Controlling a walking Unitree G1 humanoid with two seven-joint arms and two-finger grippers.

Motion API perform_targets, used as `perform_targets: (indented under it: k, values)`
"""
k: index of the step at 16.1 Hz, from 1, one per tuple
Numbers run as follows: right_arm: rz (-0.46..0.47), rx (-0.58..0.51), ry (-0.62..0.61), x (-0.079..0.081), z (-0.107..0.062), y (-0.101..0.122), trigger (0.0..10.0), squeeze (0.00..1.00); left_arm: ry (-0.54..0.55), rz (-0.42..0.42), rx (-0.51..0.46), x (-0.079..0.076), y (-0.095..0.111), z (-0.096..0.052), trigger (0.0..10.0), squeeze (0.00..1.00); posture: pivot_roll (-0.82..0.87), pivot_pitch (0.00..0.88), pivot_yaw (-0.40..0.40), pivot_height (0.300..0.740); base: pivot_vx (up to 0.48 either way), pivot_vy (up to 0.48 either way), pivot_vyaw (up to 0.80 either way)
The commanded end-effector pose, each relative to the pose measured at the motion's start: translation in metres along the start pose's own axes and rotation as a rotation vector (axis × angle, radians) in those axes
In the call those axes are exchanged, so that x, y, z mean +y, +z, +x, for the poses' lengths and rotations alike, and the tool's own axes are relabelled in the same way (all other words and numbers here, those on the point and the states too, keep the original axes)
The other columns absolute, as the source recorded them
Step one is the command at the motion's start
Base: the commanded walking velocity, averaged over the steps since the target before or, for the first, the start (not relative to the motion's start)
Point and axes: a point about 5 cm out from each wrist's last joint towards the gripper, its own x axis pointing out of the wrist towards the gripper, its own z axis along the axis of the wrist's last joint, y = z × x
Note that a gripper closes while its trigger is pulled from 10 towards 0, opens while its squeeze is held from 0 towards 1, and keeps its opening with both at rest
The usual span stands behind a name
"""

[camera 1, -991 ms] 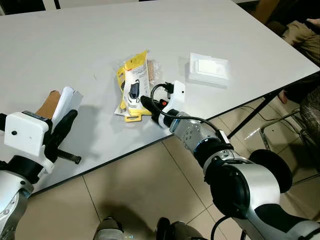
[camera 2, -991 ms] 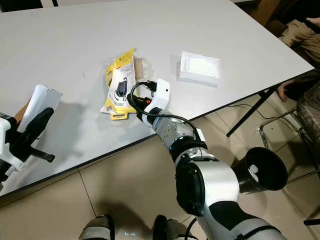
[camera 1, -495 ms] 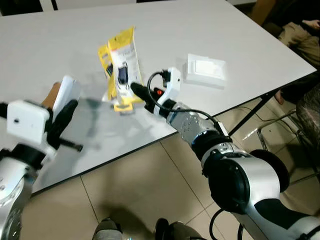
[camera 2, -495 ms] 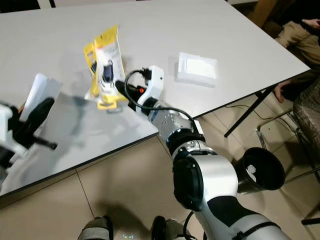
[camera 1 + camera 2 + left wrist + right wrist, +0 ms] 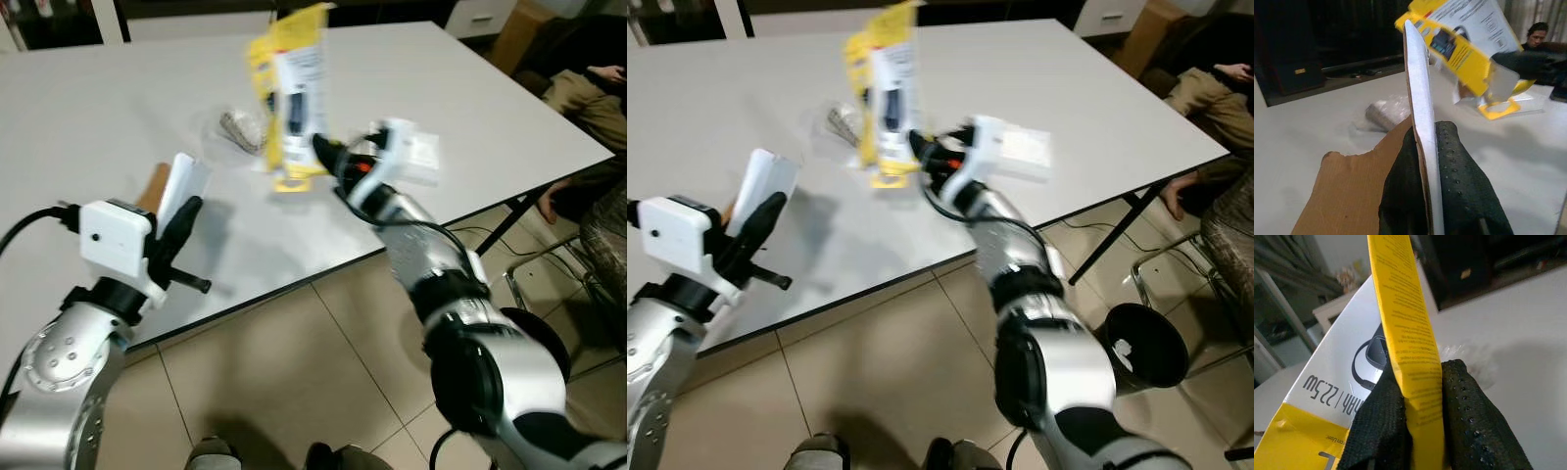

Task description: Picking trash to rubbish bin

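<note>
The right pincer clamps the yellow pack above the bench, clear for carrying binward. The left pincer grips cardboard near the front edge.

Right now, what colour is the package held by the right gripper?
Yellow and white package, seen best in the left eye view.

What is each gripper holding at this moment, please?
Left gripper: shut on the white card piece.
Right gripper: shut on the yellow package, lifted above the table.
</note>
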Motion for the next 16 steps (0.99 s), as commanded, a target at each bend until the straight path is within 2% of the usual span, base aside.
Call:
perform_targets:
  k: [1, 2, 4, 6, 7, 8, 9, 10, 11, 12, 13, 15, 16]
  values:
    - [-0.048, -0.037, 0.012, -0.003, -0.002, 0.014, 0.0, 0.00, -0.007, 0.000, -0.007, -0.003, -0.001, 0.002, 0.0, 0.00, 0.19, 0.039, -0.127, 0.740, 0.000, 0.000, 0.00]
    - [-0.123, -0.047, -0.023, -0.010, -0.013, 0.018, 0.0, 0.00, -0.005, -0.006, -0.010, -0.005, -0.003, 0.005, 0.0, 0.00, 0.17, 0.034, -0.122, 0.740, 0.000, 0.000, 0.00]
    - [-0.344, 0.086, -0.146, -0.030, -0.033, 0.008, 0.0, 0.00, -0.004, -0.014, -0.024, -0.007, -0.005, 0.011, 0.0, 0.00, 0.16, 0.028, -0.118, 0.740, 0.000, 0.000, 0.00]
    - [-0.554, 0.177, -0.216, -0.041, -0.046, 0.009, 0.0, 0.00, -0.003, -0.014, -0.031, -0.007, -0.006, 0.012, 0.0, 0.00, 0.15, 0.024, -0.120, 0.740, 0.000, 0.000, 0.00]
    - [-0.505, 0.132, -0.252, -0.043, -0.048, 0.015, 0.0, 0.00, 0.004, -0.012, -0.032, -0.005, -0.005, 0.012, 0.0, 0.00, 0.15, 0.025, -0.121, 0.740, 0.000, 0.000, 0.00]
    - [-0.415, 0.051, -0.235, -0.039, -0.049, 0.022, 0.0, 0.00, 0.015, -0.023, -0.030, -0.004, -0.006, 0.011, 0.0, 0.00, 0.15, 0.028, -0.120, 0.740, 0.000, 0.000, 0.00]
    - [-0.401, 0.022, -0.223, -0.036, -0.050, 0.024, 0.0, 0.00, 0.021, -0.034, -0.030, -0.004, -0.006, 0.011, 0.0, 0.00, 0.15, 0.028, -0.119, 0.740, 0.000, 0.000, 0.00]
    - [-0.401, -0.046, -0.219, -0.028, -0.053, 0.031, 0.0, 0.00, 0.017, -0.083, -0.039, -0.007, -0.007, 0.010, 0.0, 0.00, 0.14, 0.026, -0.117, 0.740, 0.000, 0.000, 0.00]
    - [-0.406, -0.064, -0.263, -0.019, -0.061, 0.030, 10.0, 0.00, 0.055, -0.139, -0.039, -0.013, -0.009, 0.013, 0.0, 0.00, 0.13, 0.023, -0.113, 0.740, 0.000, 0.000, 0.00]
    - [-0.426, -0.056, -0.281, -0.013, -0.069, 0.026, 10.0, 0.00, 0.066, -0.164, 0.006, -0.019, -0.014, 0.016, 10.0, 0.00, 0.12, 0.024, -0.108, 0.740, 0.000, 0.000, 0.00]
    - [-0.473, -0.033, -0.322, -0.008, -0.082, 0.018, 10.0, 0.00, 0.072, -0.167, 0.051, -0.026, -0.019, 0.020, 10.0, 0.00, 0.11, 0.019, -0.100, 0.740, 0.000, 0.000, 0.00]
    - [-0.466, -0.050, -0.380, -0.002, -0.104, 0.013, 10.0, 0.00, 0.099, -0.158, 0.067, -0.033, -0.022, 0.026, 10.0, 0.00, 0.09, 0.013, -0.083, 0.740, 0.000, 0.000, -0.80]
    - [-0.479, -0.051, -0.391, 0.000, -0.109, 0.012, 10.0, 0.00, 0.121, -0.151, 0.068, -0.033, -0.023, 0.027, 10.0, 0.00, 0.08, 0.011, -0.072, 0.740, 0.000, 0.000, -0.80]
